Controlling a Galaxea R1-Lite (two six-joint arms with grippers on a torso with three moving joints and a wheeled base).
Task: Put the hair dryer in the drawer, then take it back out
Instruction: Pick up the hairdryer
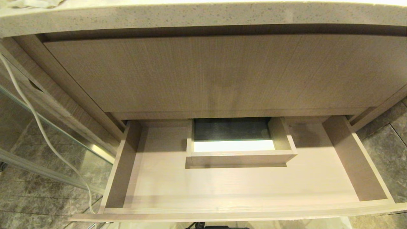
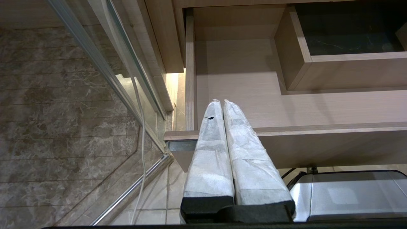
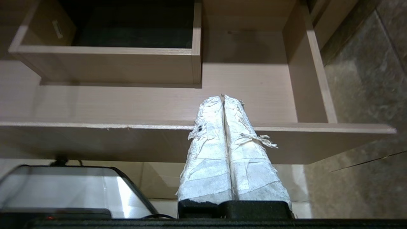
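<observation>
The drawer (image 1: 222, 190) stands pulled out, wide and shallow, in light-brown wood grain, with a boxed cutout (image 1: 240, 157) at its centre. Its floor is bare. The hair dryer is out of view. Neither arm shows in the head view. My left gripper (image 2: 221, 101) is shut with nothing in it, its white-wrapped fingers pressed together, low in front of the left end of the drawer (image 2: 286, 108). My right gripper (image 3: 222, 97) is shut and holds nothing, low in front of the right part of the drawer (image 3: 127, 105).
A taller wood-grain panel (image 1: 222, 73) sits above the drawer, under a speckled stone countertop (image 1: 203, 14). A white cord (image 1: 38, 121) hangs down at the left beside a glass panel with a metal frame (image 1: 98, 152). Dark marble tiles (image 1: 381, 143) cover the floor.
</observation>
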